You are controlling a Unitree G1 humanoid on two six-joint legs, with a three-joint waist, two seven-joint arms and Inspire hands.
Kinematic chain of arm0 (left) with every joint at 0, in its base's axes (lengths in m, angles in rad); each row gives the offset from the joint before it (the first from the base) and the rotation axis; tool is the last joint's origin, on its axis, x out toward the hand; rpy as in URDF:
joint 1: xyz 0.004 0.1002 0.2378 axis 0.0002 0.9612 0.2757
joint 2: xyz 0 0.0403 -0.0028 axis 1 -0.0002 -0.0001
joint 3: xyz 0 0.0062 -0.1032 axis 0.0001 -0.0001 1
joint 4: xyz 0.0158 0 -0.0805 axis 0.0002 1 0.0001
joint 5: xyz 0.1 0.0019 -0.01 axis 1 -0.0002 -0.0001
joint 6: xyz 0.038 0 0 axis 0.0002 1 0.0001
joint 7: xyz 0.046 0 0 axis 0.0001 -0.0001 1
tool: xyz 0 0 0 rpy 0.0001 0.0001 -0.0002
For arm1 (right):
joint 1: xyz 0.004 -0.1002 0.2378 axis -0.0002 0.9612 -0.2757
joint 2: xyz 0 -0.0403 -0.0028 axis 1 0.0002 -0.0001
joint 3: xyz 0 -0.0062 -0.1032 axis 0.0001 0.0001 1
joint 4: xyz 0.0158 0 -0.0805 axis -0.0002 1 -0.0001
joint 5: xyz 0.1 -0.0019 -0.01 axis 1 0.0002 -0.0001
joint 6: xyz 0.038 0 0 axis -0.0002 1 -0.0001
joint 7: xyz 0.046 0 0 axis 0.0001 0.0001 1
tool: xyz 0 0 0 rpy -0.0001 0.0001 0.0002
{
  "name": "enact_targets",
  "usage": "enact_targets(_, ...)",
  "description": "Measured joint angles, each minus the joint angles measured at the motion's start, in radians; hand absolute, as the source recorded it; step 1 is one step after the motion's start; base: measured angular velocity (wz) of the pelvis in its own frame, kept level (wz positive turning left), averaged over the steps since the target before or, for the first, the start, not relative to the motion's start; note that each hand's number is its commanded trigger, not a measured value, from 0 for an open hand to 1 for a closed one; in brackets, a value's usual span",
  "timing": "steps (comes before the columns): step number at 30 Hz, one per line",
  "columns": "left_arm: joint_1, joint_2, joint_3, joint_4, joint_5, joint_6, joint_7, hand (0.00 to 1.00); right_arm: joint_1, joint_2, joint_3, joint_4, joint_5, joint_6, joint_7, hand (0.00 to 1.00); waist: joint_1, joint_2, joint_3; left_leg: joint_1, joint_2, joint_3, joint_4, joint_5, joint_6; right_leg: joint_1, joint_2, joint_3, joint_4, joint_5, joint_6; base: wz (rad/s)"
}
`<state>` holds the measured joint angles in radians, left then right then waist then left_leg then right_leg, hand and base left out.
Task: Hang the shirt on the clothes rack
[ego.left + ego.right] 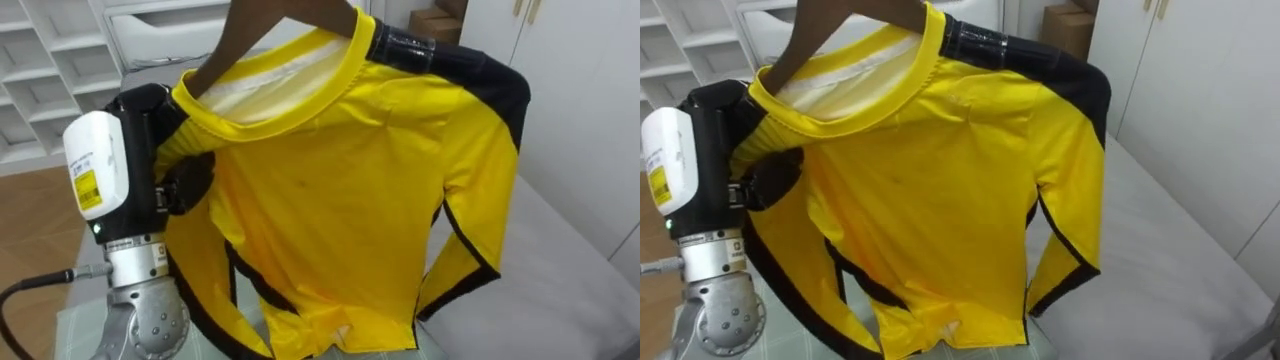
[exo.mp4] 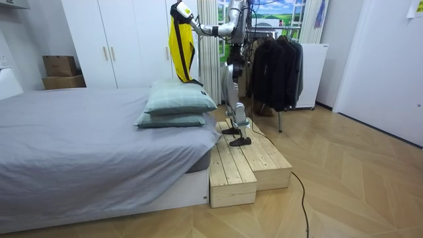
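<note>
A yellow long-sleeved shirt (image 1: 340, 200) with black shoulders and black side stripes hangs on a dark brown hanger (image 1: 262, 30), whose arm shows through the neck opening. My left hand (image 1: 187, 186) comes up from the lower left, its dark fingers curled on the shirt's shoulder at the hanger's end. The shirt is held high in front of me, over the bed's edge. In the room view I stand on wooden pallets (image 2: 244, 165) beside the bed, one arm raised with the shirt (image 2: 180, 46) hanging from it.
A grey bed (image 2: 66, 145) with two pillows (image 2: 178, 99) lies before me. White wardrobes (image 2: 119, 39) and cardboard boxes (image 2: 61, 71) stand beyond it. A rack of dark clothes (image 2: 274, 63) is behind me. White shelves (image 1: 50, 70) show at the left.
</note>
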<state>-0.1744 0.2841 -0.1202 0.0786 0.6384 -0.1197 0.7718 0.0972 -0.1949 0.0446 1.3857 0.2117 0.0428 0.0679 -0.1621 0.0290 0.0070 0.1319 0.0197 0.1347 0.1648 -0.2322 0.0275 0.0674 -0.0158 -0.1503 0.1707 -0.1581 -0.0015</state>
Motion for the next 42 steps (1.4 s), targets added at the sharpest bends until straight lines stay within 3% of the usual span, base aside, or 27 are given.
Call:
enact_targets(12, 0.023, -0.004, -0.001, 0.037, 0.003, 0.03, -0.007, 1.0, -0.005, 0.0, 0.001, 0.0, -0.021, 0.003, -0.001, 0.0, -0.007, 0.005, 0.0008, -0.002, 0.001, 0.0, -0.001, 0.0, 0.0, 0.0, 0.001, -0.003, -0.002, 0.0, 0.0, 0.0)
enact_targets(19, 0.027, -0.004, -0.015, 0.129, 0.004, 0.048, -0.008, 1.0, -0.004, 0.0, 0.003, -0.008, -0.02, 0.003, -0.008, 0.0, -0.004, 0.007, 0.0007, -0.001, 0.001, 0.0, -0.001, 0.0, 0.0, 0.002, 0.002, -0.005, -0.001, 0.0, 0.0, 0.0)
enact_targets(25, 0.09, -0.011, -0.024, 0.154, 0.032, 0.046, 0.002, 1.0, -0.007, -0.001, -0.013, -0.056, -0.097, 0.002, -0.047, 0.0, -0.011, 0.007, 0.0007, 0.0, 0.0, -0.001, -0.001, 0.0, 0.0, 0.002, 0.001, -0.005, 0.001, 0.0, 0.0, 0.0)
enact_targets(28, 0.091, -0.014, -0.023, 0.201, 0.033, 0.046, 0.005, 1.0, -0.025, -0.001, -0.021, -0.059, -0.104, 0.002, -0.082, 0.0, -0.006, 0.002, 0.003, -0.002, 0.0, 0.001, 0.0, 0.0, 0.0, -0.002, 0.001, -0.005, 0.004, 0.0, 0.0, -0.01)
enact_targets(33, 0.094, -0.014, -0.031, 0.257, 0.044, 0.048, 0.01, 1.0, -0.071, -0.007, -0.03, -0.119, -0.233, -0.004, -0.146, 0.0, -0.003, -0.013, 0.0045, -0.004, 0.0, 0.001, 0.002, 0.0, 0.0, -0.002, 0.0, -0.014, 0.004, 0.0, 0.0, 0.02)
enact_targets(42, 0.117, -0.004, -0.049, 0.257, 0.061, 0.049, 0.003, 1.0, -0.088, -0.032, -0.039, -0.306, -0.472, -0.035, -0.297, 0.0, 0.004, -0.026, -0.0033, -0.011, 0.003, -0.007, 0.003, 0.0, 0.0, -0.002, -0.001, -0.019, 0.0, 0.0, 0.0, 0.02)
